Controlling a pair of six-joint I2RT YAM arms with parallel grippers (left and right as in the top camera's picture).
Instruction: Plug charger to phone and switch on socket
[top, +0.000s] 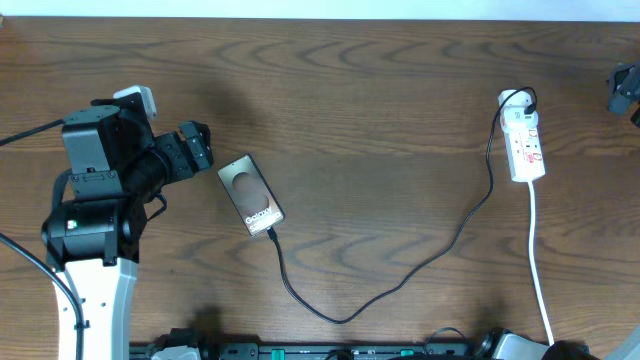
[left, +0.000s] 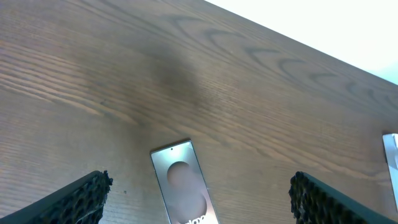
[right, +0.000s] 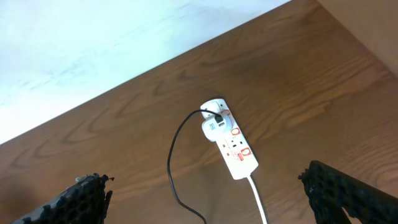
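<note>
The phone (top: 251, 195) lies flat on the wooden table, silver and glossy with "Galaxy" lettering. It also shows in the left wrist view (left: 182, 183). The charger (top: 400, 280), a thin black cable, runs from the phone's near end in a loop to a white adapter in the socket (top: 524, 142). I cannot tell how deep its tip sits in the phone. My left gripper (top: 197, 146) is open, just left of the phone, its fingers (left: 200, 190) spread high above the table. My right gripper (top: 625, 90) is open and empty (right: 208, 186), hanging high up, to the right of the socket (right: 231, 142).
The socket's white cord (top: 540, 270) runs to the table's front edge. The left arm's base (top: 90, 220) stands at the front left. A black rail (top: 300, 352) lines the front edge. A pale wall (right: 93, 37) lies beyond the table's far edge.
</note>
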